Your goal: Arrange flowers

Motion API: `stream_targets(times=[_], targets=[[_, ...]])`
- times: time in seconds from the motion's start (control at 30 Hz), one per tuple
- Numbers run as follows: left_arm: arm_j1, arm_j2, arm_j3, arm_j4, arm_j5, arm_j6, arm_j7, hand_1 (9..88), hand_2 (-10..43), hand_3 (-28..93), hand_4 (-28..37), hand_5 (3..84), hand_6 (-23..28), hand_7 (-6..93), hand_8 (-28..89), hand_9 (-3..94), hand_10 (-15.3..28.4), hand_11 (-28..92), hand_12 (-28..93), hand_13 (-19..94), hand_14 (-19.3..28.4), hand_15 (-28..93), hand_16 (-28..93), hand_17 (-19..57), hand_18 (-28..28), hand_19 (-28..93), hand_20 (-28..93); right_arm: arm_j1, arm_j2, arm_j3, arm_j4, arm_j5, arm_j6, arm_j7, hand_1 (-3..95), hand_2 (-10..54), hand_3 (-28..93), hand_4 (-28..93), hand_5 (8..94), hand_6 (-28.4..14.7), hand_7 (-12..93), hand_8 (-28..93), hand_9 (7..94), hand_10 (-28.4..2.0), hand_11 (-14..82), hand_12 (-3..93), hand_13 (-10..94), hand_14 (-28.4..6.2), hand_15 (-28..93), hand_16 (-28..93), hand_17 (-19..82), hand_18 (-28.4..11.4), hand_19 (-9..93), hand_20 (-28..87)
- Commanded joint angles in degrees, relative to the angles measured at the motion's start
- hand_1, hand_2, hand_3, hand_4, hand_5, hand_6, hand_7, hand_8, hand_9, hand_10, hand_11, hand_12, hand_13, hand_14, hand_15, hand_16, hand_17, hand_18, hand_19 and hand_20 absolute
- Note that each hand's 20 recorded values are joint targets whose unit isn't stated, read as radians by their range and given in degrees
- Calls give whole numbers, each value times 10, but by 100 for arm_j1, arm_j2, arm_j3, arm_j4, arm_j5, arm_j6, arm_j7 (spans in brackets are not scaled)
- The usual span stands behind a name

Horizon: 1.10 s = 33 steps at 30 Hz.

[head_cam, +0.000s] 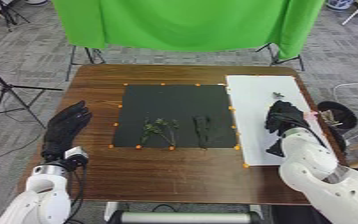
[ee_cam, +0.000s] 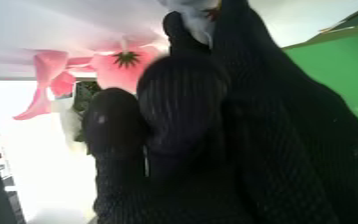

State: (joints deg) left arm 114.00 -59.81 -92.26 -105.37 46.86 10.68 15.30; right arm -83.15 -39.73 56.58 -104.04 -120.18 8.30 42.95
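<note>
The right robot hand (head_cam: 285, 116), in its black fabric glove, is over the long white board (head_cam: 255, 137) and pinches a soft white petal-like piece (ee_cam: 196, 21) between thumb and finger. The main risk is to that piece: the hold looks slight, so a quick lift or turn could let it slip, and too hard a squeeze could crease or tear it. The pink flower with green sepals (ee_cam: 118, 70) is close beside the same fingers, near the board's outer edge; a sideways sweep of the knuckles could snag its petals and drag it along, perhaps off the tabletop (head_cam: 158, 182). Just ahead of the fingertips is a small grey-green tuft (head_cam: 278, 94); whether it belongs to the pinched piece I cannot tell.

Farther out, beyond the tabletop's right edge, stands a round black container (head_cam: 353, 119) with pale stems (head_cam: 330, 118) in it. It is near the right forearm, so a wide swing of the elbow could knock it.

On the other side of the board, the square black mat (head_cam: 144, 102) bears branching green sprigs (head_cam: 160, 129) and, apart from them, a thin dark sprig (head_cam: 202, 131). Both are low and dark against the mat, so easy to misjudge when picking. The left robot hand (head_cam: 64, 127) rests by the left edge, fingers straight and together, out of the way.
</note>
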Motion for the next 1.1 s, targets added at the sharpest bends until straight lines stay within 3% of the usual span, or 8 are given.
stream_targets(times=[0.03, 0.27, 0.5, 0.6, 0.67, 0.73, 0.93, 1.1], targets=[[52, -6, -42, -33, 5, -51, -46, 410, -44, 713, -143, 498, -8, 196, -98, 418, 120, 202, 102, 367, 142, 224, -20, 145, 110, 116, 265, -37, 81, -113, -72, -411, 690, -291, 607, -95, 609, -145, 774, -11, 229, 88, 884, -111, 70, 341, 919, -26, 556, 268, 657, -111, 932, 378], [143, 133, -313, -59, -15, -26, -5, 402, -47, 715, -141, 497, -4, 193, -96, 417, 120, 202, 102, 365, 142, 224, -20, 144, 110, 113, 263, 378, 96, -162, -618, -399, 968, -525, 608, -95, 619, -147, 784, -8, 235, 80, 894, -119, 66, 347, 923, -23, 561, 275, 661, -111, 932, 403], [332, 97, -636, -26, -114, 318, 84, 383, -15, 711, -164, 500, -5, 191, -96, 425, 121, 202, 101, 371, 143, 225, -21, 140, 107, 85, 243, 2226, -422, -1423, -427, 111, 775, -1248, 606, -95, 621, -147, 788, -5, 240, 76, 893, -123, 62, 351, 923, -21, 566, 281, 662, -110, 932, 420], [330, 80, -594, -26, -211, 450, 164, 324, 47, 703, -247, 514, -8, 184, -97, 442, 125, 198, 98, 377, 145, 222, -23, 139, 104, 73, 234, 3051, -832, -2164, -181, 337, 631, -1579, 605, -95, 622, -147, 789, -3, 241, 75, 889, -124, 58, 349, 922, -20, 567, 283, 660, -110, 932, 424], [310, 91, -551, -3, -211, 425, 198, 285, 75, 700, -277, 522, -9, 177, -97, 453, 129, 192, 95, 380, 146, 220, -24, 138, 103, 67, 232, 3572, -1120, -2687, -37, 643, 541, -1743, 605, -95, 622, -148, 789, -2, 242, 73, 889, -124, 57, 347, 920, -20, 568, 285, 659, -109, 932, 427], [329, 91, -524, -64, -181, 508, 203, 254, 105, 680, -281, 535, -8, 164, -97, 465, 130, 188, 92, 382, 147, 217, -26, 135, 100, 59, 227, 3938, -1424, -3083, 85, 805, 401, -1947, 604, -95, 622, -148, 789, -1, 243, 72, 888, -123, 57, 348, 920, -20, 568, 285, 660, -109, 932, 430], [225, 83, -394, -86, -126, 704, 245, 272, 257, 530, -283, 627, -17, 138, -95, 545, 120, 182, 76, 394, 143, 201, -29, 123, 79, 28, 206, 4414, -2233, -3768, 438, 1135, 33, -2324, 602, -95, 624, -152, 788, 2, 248, 69, 886, -121, 56, 347, 919, -19, 571, 287, 659, -109, 932, 439], [64, 85, -198, -68, -124, 814, 283, 271, 296, 555, -283, 712, -21, 148, -93, 605, 112, 194, 73, 405, 142, 207, -24, 120, 69, 28, 201, 4529, -2639, -4178, 691, 1058, -270, -2583, 602, -95, 625, -155, 788, 3, 249, 65, 886, -121, 55, 346, 918, -19, 576, 288, 659, -110, 932, 442]])
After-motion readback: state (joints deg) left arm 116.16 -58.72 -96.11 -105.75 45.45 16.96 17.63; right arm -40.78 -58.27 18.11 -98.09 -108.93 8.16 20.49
